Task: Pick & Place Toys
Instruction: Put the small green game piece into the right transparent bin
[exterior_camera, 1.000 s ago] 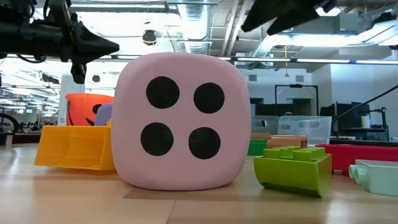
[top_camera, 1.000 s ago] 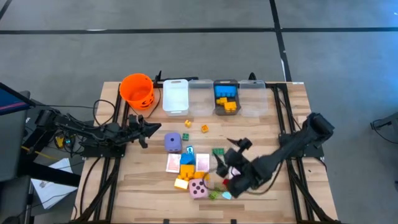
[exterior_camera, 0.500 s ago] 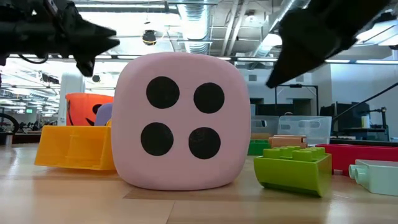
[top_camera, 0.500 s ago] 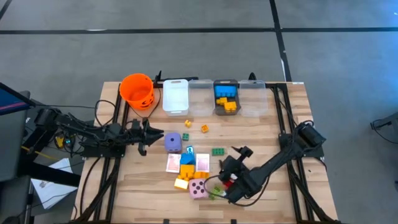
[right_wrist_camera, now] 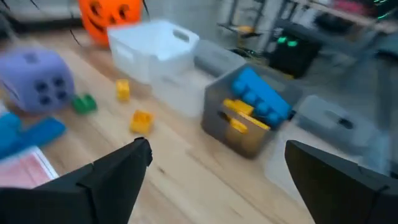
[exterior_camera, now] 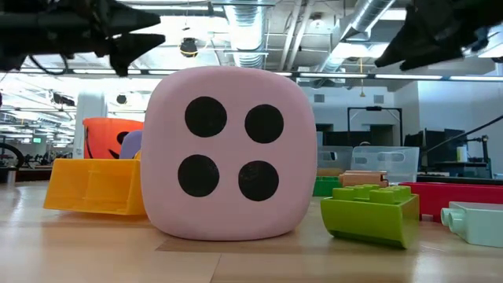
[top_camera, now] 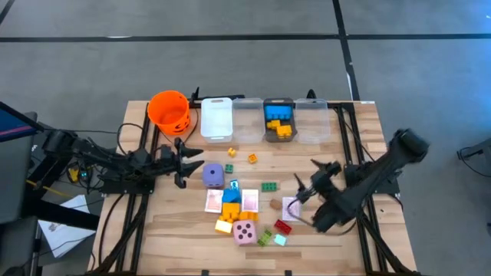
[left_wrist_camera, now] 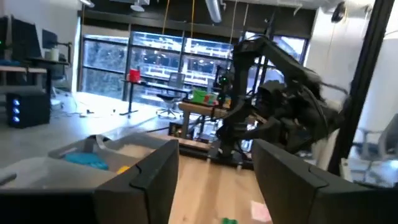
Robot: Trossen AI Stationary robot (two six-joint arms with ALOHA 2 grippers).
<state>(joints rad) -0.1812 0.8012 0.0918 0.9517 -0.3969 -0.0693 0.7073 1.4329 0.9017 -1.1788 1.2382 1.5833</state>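
The toys lie in a loose heap mid-table: a purple die (top_camera: 214, 175), a pink die (top_camera: 245, 233) that fills the low view (exterior_camera: 228, 153), pink cards (top_camera: 213, 201), and blue, yellow, green and red bricks (top_camera: 231, 208). My left gripper (top_camera: 195, 159) hovers open just left of the purple die, empty; its wrist view shows the gap between its fingers (left_wrist_camera: 214, 168). My right gripper (top_camera: 308, 178) hangs open and empty above the table, right of the heap, over a pink card (top_camera: 292, 207). Its wrist view shows its fingers spread wide (right_wrist_camera: 227, 180).
Along the far edge stand an orange bucket (top_camera: 169, 111), a white bin (top_camera: 216, 117), a clear bin (top_camera: 247, 119), a bin holding blue and yellow bricks (top_camera: 279, 120) and another clear bin (top_camera: 311, 119). Two small yellow bricks (top_camera: 252, 158) lie before them. Bare wood shows at the right.
My left gripper has opened, risen a little and edged toward the purple die. My right gripper, still open, has swung from over the near side of the heap by the pink die toward the table's right and far side, and has rolled.
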